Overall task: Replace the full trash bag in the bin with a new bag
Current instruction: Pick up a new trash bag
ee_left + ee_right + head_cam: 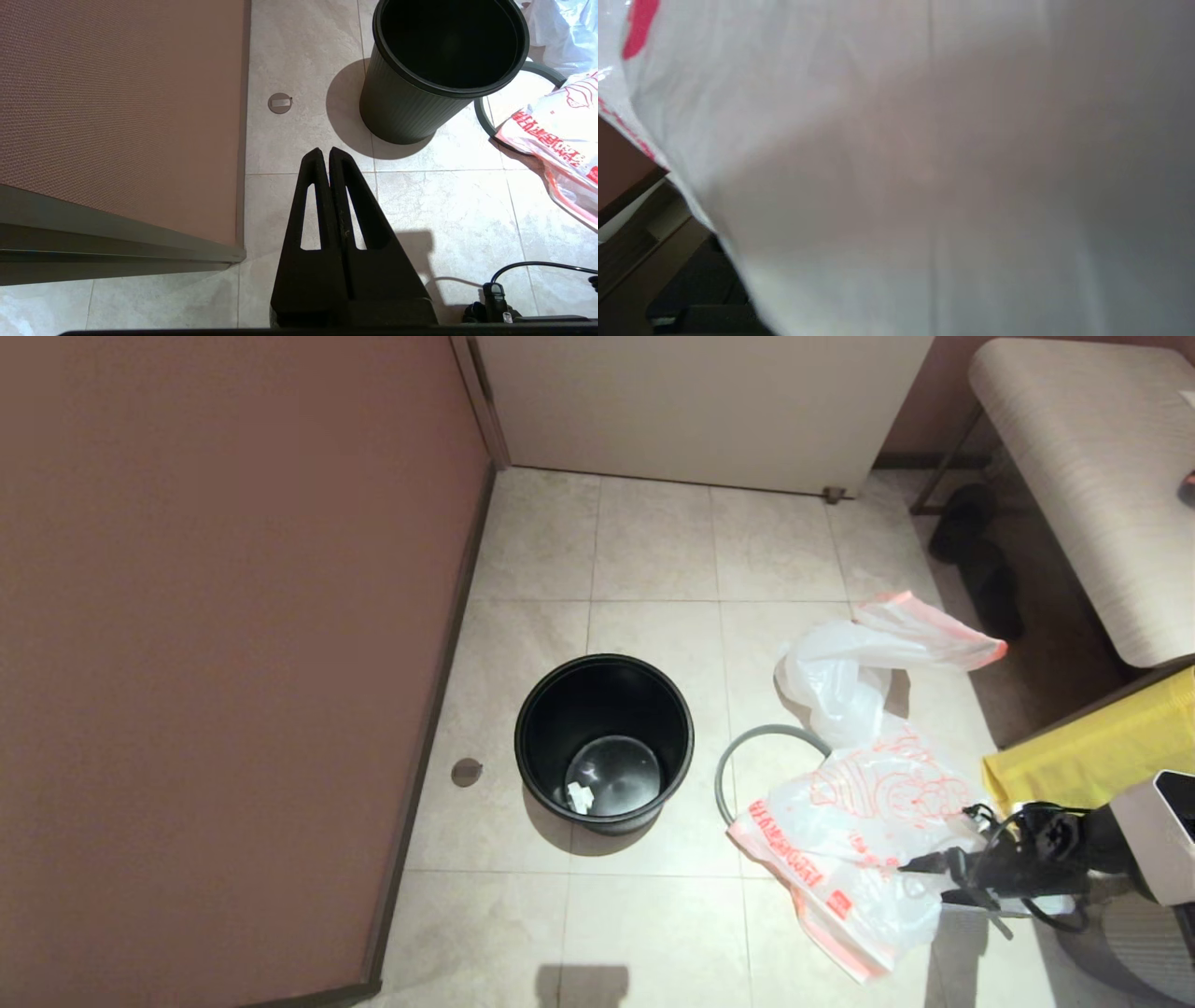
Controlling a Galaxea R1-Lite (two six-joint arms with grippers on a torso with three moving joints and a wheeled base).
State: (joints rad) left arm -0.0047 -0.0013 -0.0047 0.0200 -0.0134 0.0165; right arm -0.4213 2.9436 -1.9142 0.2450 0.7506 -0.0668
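The bin (604,739) stands upright on the floor (653,541), near the wall (224,653) on its left. A loose ring (738,761) lies just right of the bin, partly under the new bag (859,831). The full trash bag (854,677) lies behind the new bag, touching it. A scrap (580,796) lies in the bin.

place: home entryway | cues: tiled floor (653,551); door (700,411); upholstered bench (1102,476); shoes (980,560)

Even, soft indoor light falls on the tiled floor (653,541). The bin (604,739) throws a shadow toward the near side, and glare shines on its inner bottom. The right wrist view is badly blurred, filled by the new bag (896,140) close to the lens.
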